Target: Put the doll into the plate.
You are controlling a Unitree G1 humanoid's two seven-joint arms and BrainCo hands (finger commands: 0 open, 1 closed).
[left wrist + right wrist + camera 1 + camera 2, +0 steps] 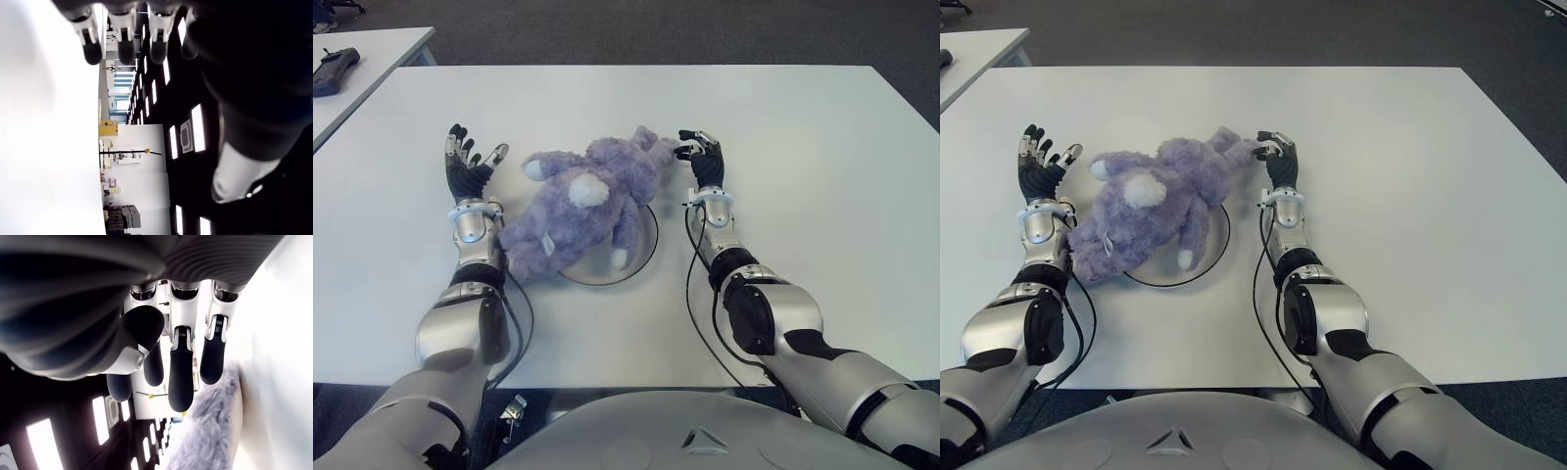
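Your right hand [703, 160] is unclenched, fingers loosely bent, holding nothing, just beside the purple doll [582, 201], possibly brushing its fur. Your left hand [467, 166] is spread, empty, on its other side. Doll lies across the plate [646, 250] on the white table [822, 176], overhanging leftward.

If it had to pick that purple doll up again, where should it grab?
Probably the doll's thick body, squeezed from both sides: it lies sprawled across the plate between the open left hand and right hand.
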